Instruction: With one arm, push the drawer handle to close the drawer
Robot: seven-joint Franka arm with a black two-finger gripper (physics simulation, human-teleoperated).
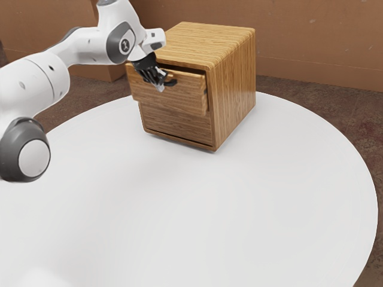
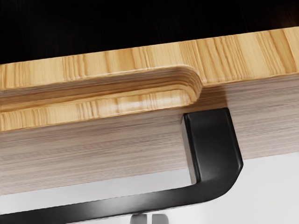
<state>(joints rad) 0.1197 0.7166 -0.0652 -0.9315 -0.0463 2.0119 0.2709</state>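
My gripper [image 1: 159, 80] is at the upper drawer's front in the exterior view, its fingers together beside the black handle [image 1: 172, 82]. The wooden drawer [image 1: 187, 101] stands out from its cabinet [image 1: 234, 89], with a dark gap above its front. In the wrist view the handle [image 2: 212, 154] is a black bar with a bent end, fixed to the drawer front [image 2: 261, 116]. The tips of my gripper [image 2: 149, 219] show close together just at the bar's outer side, not around it; whether they touch it I cannot tell.
The cabinet stands near the far edge of a round white table [image 1: 197, 209]. Below the open drawer is a lower wooden front [image 1: 176, 124], flush with the cabinet. A brown wall [image 1: 323, 42] rises behind the table.
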